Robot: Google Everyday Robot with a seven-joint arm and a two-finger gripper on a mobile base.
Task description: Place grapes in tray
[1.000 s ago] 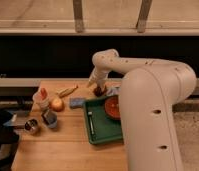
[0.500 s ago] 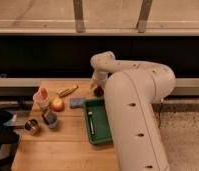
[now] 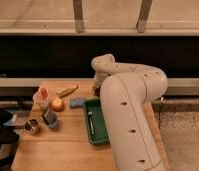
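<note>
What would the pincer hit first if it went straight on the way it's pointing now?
The pincer points down at the far end of the large green rectangular plastic tray. First it would likely meet the small dark grape cluster just beneath it, then the wooden table, though depth is unclear.

Lab-like room: wooden table (image 3: pixel 68 150), windows (image 3: pixel 108 12)

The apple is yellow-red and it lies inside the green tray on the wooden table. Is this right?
Not quite. The apple is yellow-red, but it lies on the wooden table itself, to the left of the green tray and apart from it, not inside. The camera view shows this. The tool is at the tray's far end, mostly hidden behind the arm.
</note>
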